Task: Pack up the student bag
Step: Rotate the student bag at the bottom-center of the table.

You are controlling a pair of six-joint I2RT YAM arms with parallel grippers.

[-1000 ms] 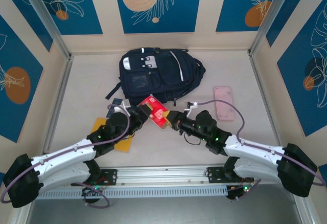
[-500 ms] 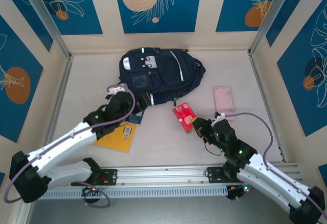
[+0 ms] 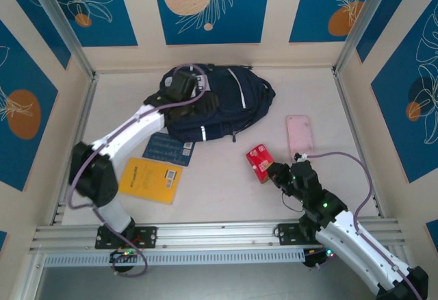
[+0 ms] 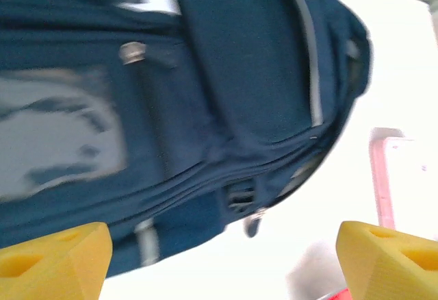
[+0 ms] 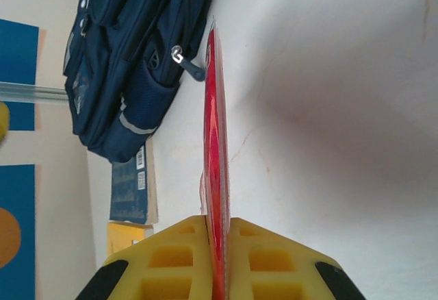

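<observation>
Navy fabric fills the far middle of the table on my top camera: the student bag lies flat there, front pockets up. My left gripper hangs over the bag's left part; whether it touches, I cannot tell. A blue book lies just beside the bag's near edge, with a yellow book closer to me. Right of centre, apart from the bag, my right gripper pinches a red packet. A pink case lies near it.

On the left wrist camera, the yellow fingertips sit at opposite bottom corners, spread wide with nothing gripped. The bag's pockets are blurred beneath them.

On the right wrist camera, both yellow fingers press on the packet, seen edge-on. The bag lies beyond at upper left, its zip pull beside the packet's far end.
</observation>
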